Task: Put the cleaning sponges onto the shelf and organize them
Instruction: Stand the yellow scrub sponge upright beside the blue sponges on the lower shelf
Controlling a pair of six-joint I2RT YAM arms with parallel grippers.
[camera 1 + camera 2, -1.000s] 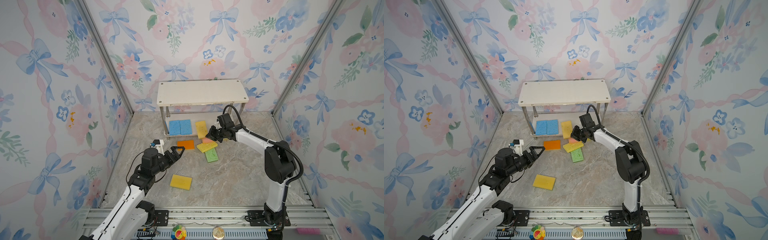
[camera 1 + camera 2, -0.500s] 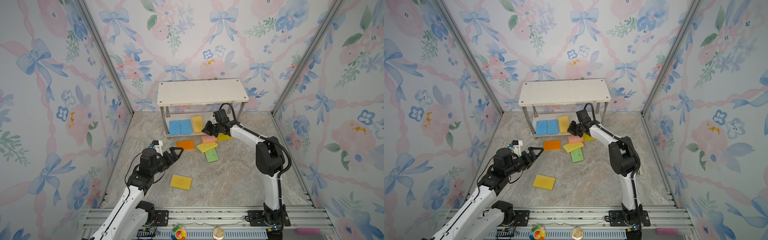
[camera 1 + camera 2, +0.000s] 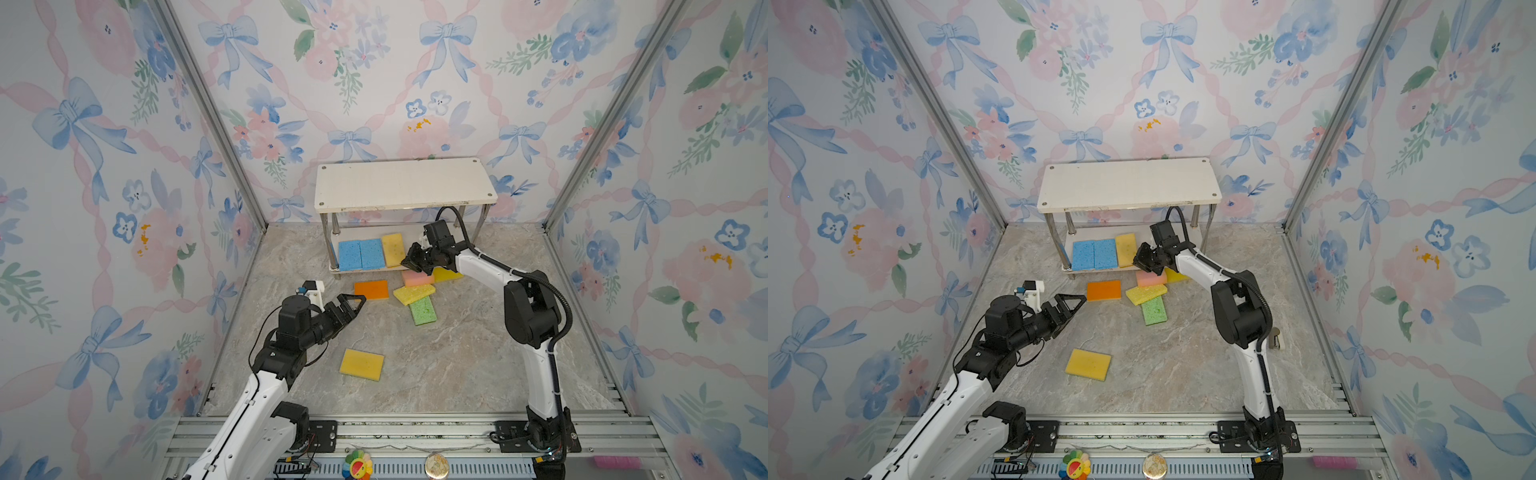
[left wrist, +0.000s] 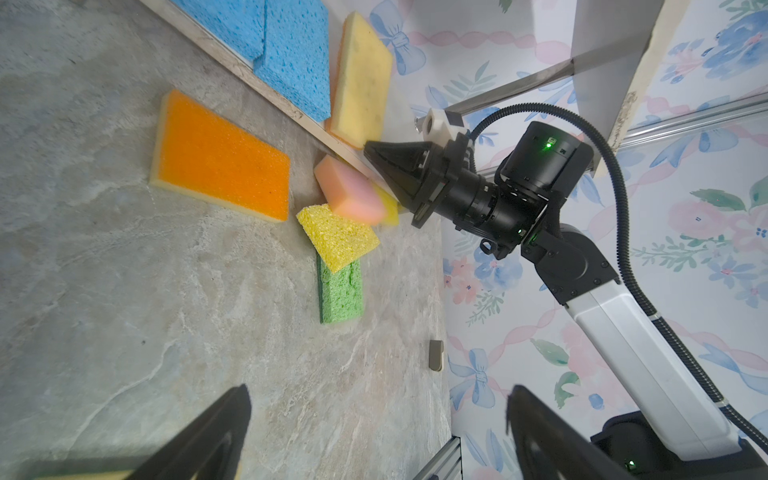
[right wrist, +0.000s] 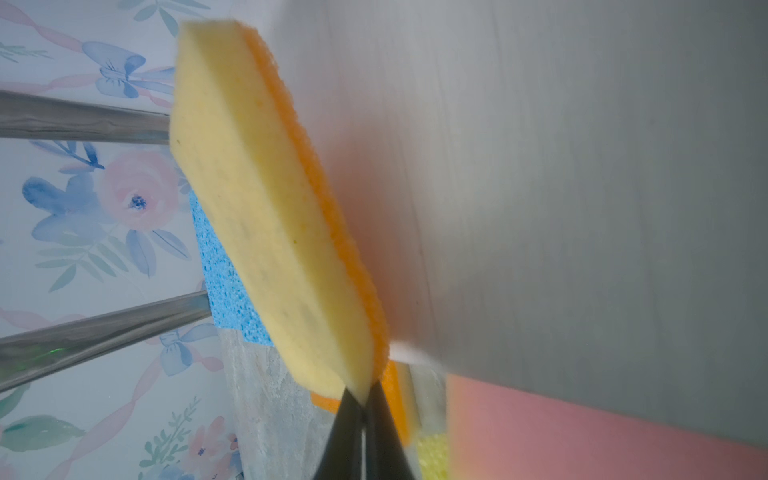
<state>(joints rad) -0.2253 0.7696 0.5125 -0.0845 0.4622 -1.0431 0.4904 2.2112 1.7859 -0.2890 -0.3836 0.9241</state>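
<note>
Blue pair (image 3: 360, 254) plus tan-yellow sponge (image 3: 392, 248) on shelf (image 3: 403, 183), six-ish more loose in front. Right hand (image 3: 406, 261) maybe pinching its corner, left hand (image 3: 355, 305) apart.

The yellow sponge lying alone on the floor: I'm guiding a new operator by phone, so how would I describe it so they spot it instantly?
Find the white two-tier shelf at the back, then come forward over the marbled floor past the green sponge. The yellow sponge lies flat beyond it, toward the front rail. Unlike the other yellows, it touches nothing.
</note>
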